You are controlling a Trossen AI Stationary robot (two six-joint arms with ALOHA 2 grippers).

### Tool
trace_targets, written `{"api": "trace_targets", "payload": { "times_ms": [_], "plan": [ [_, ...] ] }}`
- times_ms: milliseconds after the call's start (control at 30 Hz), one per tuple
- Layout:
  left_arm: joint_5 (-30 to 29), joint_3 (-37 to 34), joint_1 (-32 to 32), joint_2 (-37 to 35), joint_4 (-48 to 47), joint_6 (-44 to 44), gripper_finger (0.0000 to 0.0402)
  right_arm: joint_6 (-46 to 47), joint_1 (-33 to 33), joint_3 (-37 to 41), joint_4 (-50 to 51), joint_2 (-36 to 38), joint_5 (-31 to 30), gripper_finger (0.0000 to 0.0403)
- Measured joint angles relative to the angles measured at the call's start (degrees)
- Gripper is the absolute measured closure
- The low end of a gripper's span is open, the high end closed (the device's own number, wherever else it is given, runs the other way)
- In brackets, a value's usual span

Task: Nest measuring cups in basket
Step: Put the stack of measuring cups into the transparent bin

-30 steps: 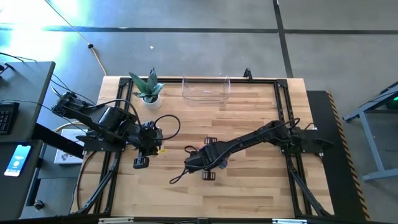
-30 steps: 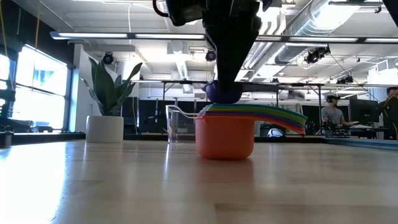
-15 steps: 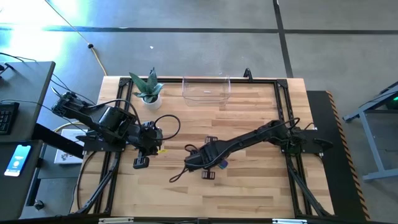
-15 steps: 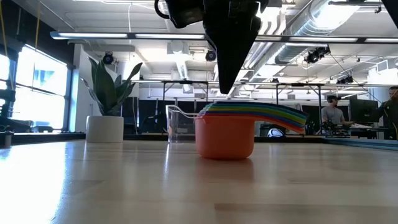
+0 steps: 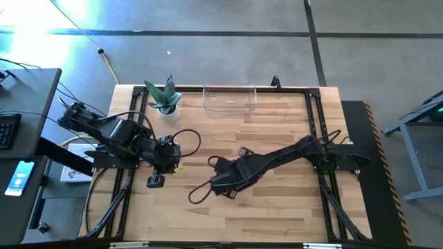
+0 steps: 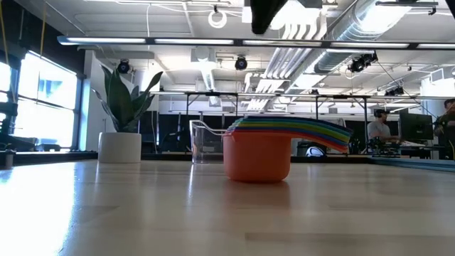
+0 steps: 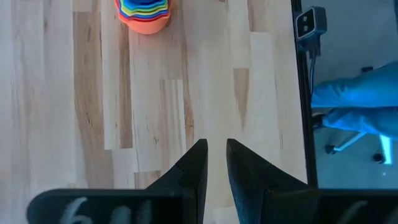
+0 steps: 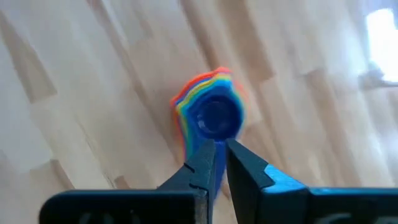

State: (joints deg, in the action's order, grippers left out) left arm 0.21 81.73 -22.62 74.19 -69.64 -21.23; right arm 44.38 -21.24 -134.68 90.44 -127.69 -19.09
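Note:
The measuring cups (image 6: 257,153) stand nested in one stack at mid-table, the orange cup outermost with its base on the wood and the handles (image 6: 323,131) fanned out to one side. They also show in the left wrist view as a stack (image 7: 144,12). My right gripper (image 8: 221,148) hangs above the stack (image 8: 210,112), fingers pointing down with a narrow gap, touching nothing. In the high view its arm (image 5: 235,173) hides the cups. My left gripper (image 7: 216,144) waits near the table's left edge, fingers narrowly apart. The clear basket (image 5: 229,99) stands by the far edge.
A white plant pot (image 5: 166,109) stands at the far left, beside the basket. A black cable loop (image 5: 201,192) trails from the right arm over the near part of the table. A small camera (image 7: 310,22) sits on the table frame. People sit in the room beyond (image 6: 382,128).
My right gripper set a purple cup down into the top of the stack and let go of it. It then rose straight up, almost out of the top of the low view. The stack stayed where it was.

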Motion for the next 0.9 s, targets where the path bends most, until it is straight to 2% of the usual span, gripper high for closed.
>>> {"api": "trace_targets", "payload": {
  "times_ms": [200,400,600,733,900],
  "plan": [
    [-1.36,0.0,-2.41,-0.35,0.01,1.01,0.0353,4.96,-0.34,2.19,-0.32,5.63,-6.87,0.0373],
    [-4.95,-0.66,-4.44,-3.29,0.68,1.28,0.0353,4.99,-0.47,3.27,-0.44,10.68,-12.6,0.0373],
    [-7.34,-7.54,-4.17,-10.39,7.05,-0.08,0.0353,1.34,0.94,5.17,-0.45,15.7,-15.97,0.0373],
    [-7.36,-12.57,-2.53,-15.29,12.27,-1.22,0.0353,0.84,3.04,13.02,-0.58,21.94,-16.47,0.0373],
    [-10.19,-17.55,-0.04,-19.91,18.08,-1.79,0.0353,5.1,5.52,27.82,-2.54,32.16,-14.6,0.0373]
  ]
}}
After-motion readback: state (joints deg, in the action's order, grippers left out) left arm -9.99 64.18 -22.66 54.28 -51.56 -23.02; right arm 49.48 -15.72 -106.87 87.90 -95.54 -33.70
